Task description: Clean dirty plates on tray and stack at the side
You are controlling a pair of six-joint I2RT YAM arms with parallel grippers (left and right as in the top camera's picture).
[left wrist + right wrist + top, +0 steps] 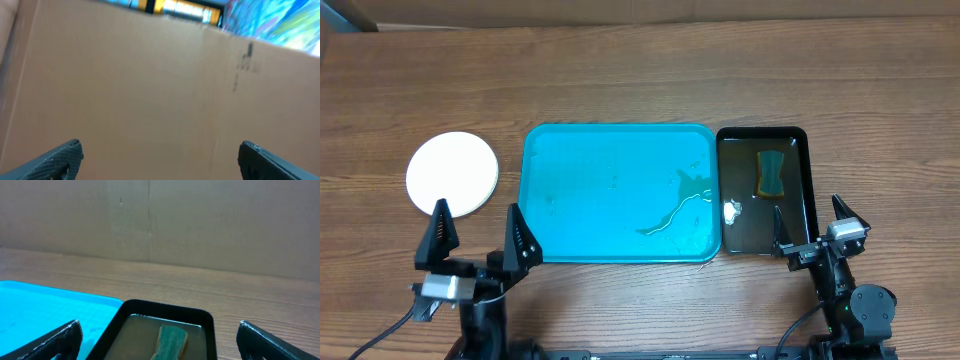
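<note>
Left gripper point(478, 215) hovers at the near edge of the table point(640, 70) with its two fingers spread wide and nothing between them. Its wrist view shows only the two fingertips in the lower corners and a blurred cardboard wall point(150, 85) ahead, with bright blurred colours above it. From above, its left fingertip overlaps the near rim of a round white plate point(452, 174) lying on the wood; it is well above the plate, and whether more plates lie beneath cannot be told. Its right finger lines up with the left rim of the turquoise tray point(600, 170). The plate lies just beside that rim, outside the tray, with a narrow strip of wood between them. A thin water streak point(682, 200) crosses the right half of the tray floor.

Right gripper point(810, 222) is likewise spread and holds nothing. It hovers at the near right corner of the black tray point(762, 130), one finger over the near rim and the other just outside the right wall. The black tray lies right against the turquoise tray's right rim. It holds murky water, a green-topped sponge point(772, 173) in its far half, and a small white blob point(731, 210) by its left wall.

Bare wood runs broad beyond both trays to the cardboard wall, left of the plate, right of the black tray, and along the near edge between the arms.
</note>
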